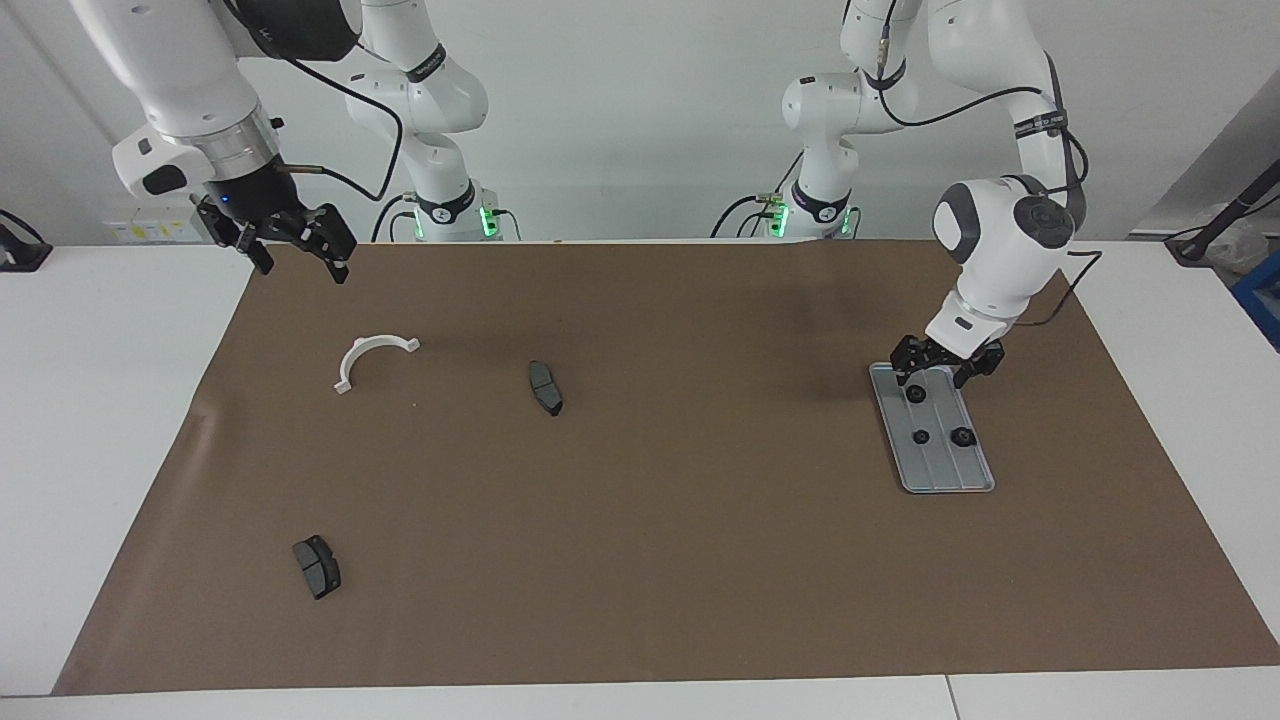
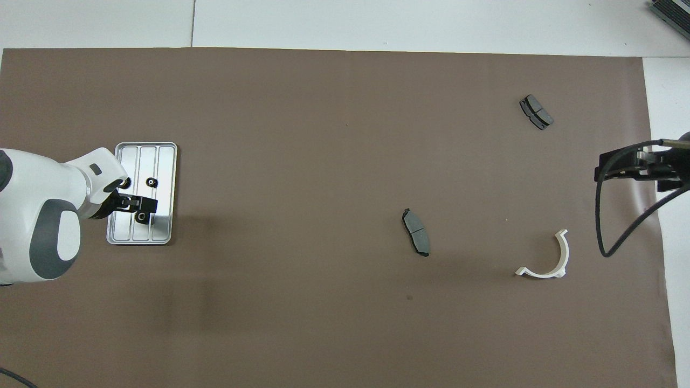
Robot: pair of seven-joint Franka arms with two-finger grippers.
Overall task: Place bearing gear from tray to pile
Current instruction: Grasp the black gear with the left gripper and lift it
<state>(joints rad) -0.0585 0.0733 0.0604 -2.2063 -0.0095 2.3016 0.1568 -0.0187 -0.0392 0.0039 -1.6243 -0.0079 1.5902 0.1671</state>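
Silver-grey metal tray (image 1: 945, 465), flat, rectangular with rounded corners, raised rim and lengthwise grooves, lying on a matte brown mat (image 1: 700, 560) over the white surface (image 1: 90, 420), toward the left arm's end. Three small black bearing gears in the tray, round and toothed, each with a pale hole in the middle: first gear (image 1: 914, 394) directly under the fingers of the left gripper (image 1: 934, 372); second gear (image 1: 922, 437) and third gear (image 1: 962, 436) side by side, farther along the tray from those fingers. Left fingers (image 1: 903, 371) spread open, low over the tray end nearest the robots, nothing gripped.

Well apart from those fingers, toward the right arm's end: white half-ring bracket (image 1: 371, 358), smooth plastic-looking arc with small end tabs; dark grey curved pad (image 1: 546, 387) with a groove across the middle; second similar pad (image 1: 317, 566) near the mat edge farthest from the robots.

Right gripper (image 1: 290, 245) waiting high over the mat's side edge, fingers open and empty.

From facing view: height of left fingers above the first gear readable. From overhead view: left gripper (image 2: 137, 204) covering part of the tray (image 2: 164, 161), second gear nearly hidden under the wrist, third gear (image 2: 152, 182) clear, first gear (image 2: 142, 216) just beside the fingertips; right gripper (image 2: 620, 170) only partly seen at the edge; bracket (image 2: 550, 258) and pads (image 2: 416, 233) (image 2: 536, 112) seen plainly in outline.
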